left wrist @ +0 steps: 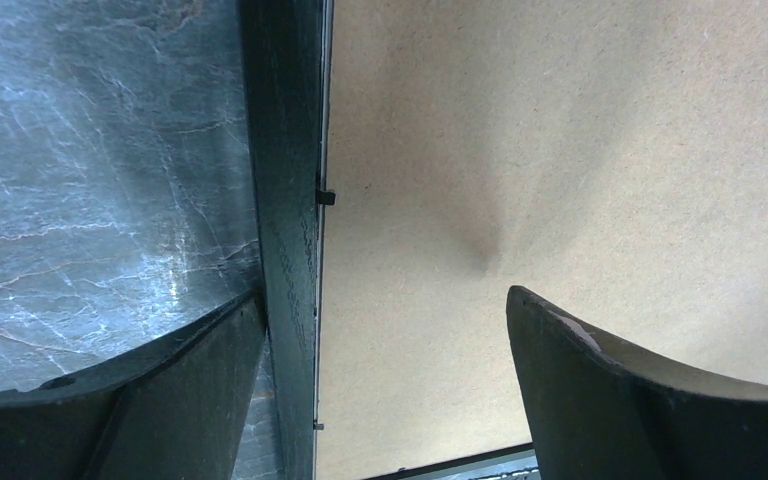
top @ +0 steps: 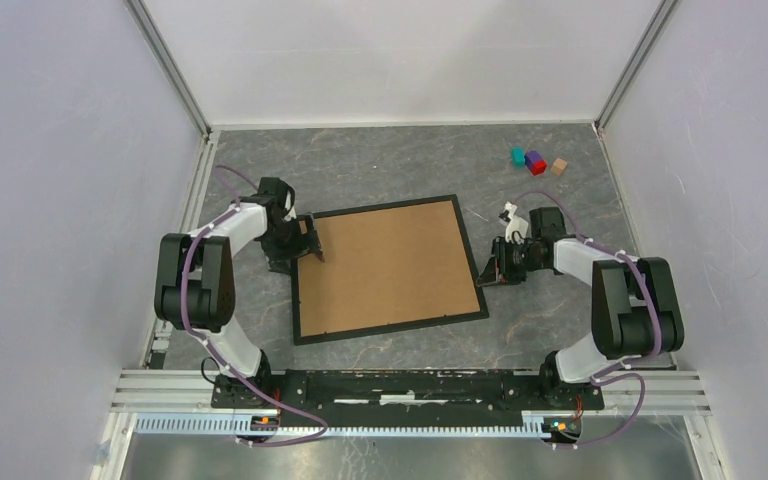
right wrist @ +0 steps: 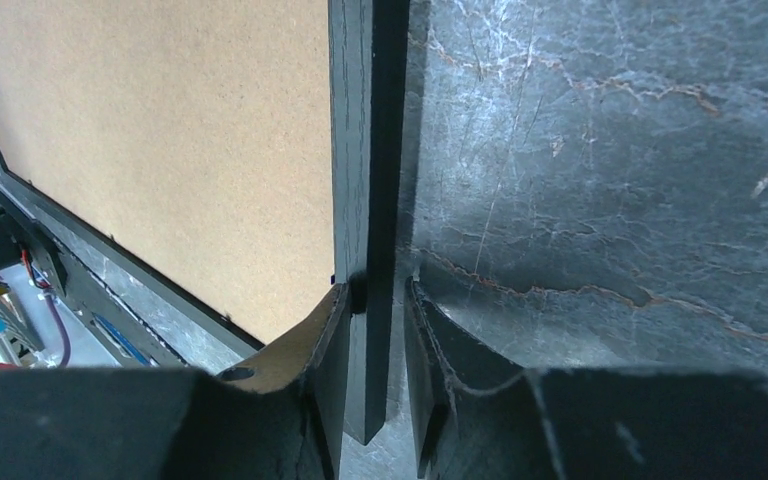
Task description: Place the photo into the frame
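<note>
The black frame (top: 390,327) lies flat in the middle of the table with the brown backing board (top: 390,265) filling it. The photo is not in view. My left gripper (top: 305,245) is open and straddles the frame's left rail (left wrist: 285,150): one finger is over the table, the other over the backing board (left wrist: 560,130). My right gripper (top: 495,270) is at the frame's right rail near its front corner. In the right wrist view its fingers (right wrist: 335,330) close tightly on either side of the rail (right wrist: 365,150).
Small coloured blocks sit at the back right: teal (top: 517,155), blue and red (top: 535,162), tan (top: 558,166). A small white piece (top: 509,213) is part of the right gripper. Grey walls enclose the table on three sides.
</note>
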You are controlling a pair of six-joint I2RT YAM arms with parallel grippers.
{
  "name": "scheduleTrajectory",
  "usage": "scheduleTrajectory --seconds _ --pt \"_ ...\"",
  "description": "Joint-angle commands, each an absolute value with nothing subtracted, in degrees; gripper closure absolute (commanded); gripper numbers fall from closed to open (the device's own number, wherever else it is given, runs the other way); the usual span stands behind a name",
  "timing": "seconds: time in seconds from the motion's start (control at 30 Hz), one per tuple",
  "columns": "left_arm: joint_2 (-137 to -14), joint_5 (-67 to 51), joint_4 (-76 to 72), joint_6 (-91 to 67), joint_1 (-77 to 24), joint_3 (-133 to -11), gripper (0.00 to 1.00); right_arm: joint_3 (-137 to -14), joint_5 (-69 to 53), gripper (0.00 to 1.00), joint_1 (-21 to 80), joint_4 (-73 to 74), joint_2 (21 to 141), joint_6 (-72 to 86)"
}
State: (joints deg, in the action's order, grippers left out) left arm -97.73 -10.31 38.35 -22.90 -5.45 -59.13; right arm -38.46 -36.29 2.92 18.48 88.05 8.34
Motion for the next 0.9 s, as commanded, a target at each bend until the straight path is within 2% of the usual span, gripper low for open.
scheduleTrajectory --seconds 0.0,0.13,0.5,0.63,0.73,0.83,0.87 --pt "-97.72 -15.71 34.09 -21.93 -5.76 -57.57 0.06 -39.69 -29.35 0.7 4.24 20.38 90.91 8.31" --pt "-97.95 -16.32 33.8 -23.23 -5.71 -57.06 0.05 -41.55 -25.08 0.74 6.0 23.1 93.24 9.27" --pt "-96.7 -19.05 29.63 -30.08 -5.76 -51.59 0.03 -41.27 -7.67 0.76 15.6 22.86 97.44 16.18" --pt "-96.47 -19.86 28.88 -30.97 -5.8 -50.7 0.03 -41.32 8.59 0.75 22.63 23.12 101.02 18.33" --pt "-95.72 -20.73 28.15 -31.72 -5.81 -50.05 0.02 -43.76 14.78 0.68 27.81 25.27 104.74 18.99" --pt "-95.09 -20.3 28.88 -31.13 -5.8 -49.98 0.02 -47.49 12.67 0.57 28.43 29.24 102.03 16.54" --pt "-94.82 -19.71 29.8 -30.62 -5.84 -50.32 0.01 -49.26 11.98 0.5 28.55 30.48 99.31 15.11"
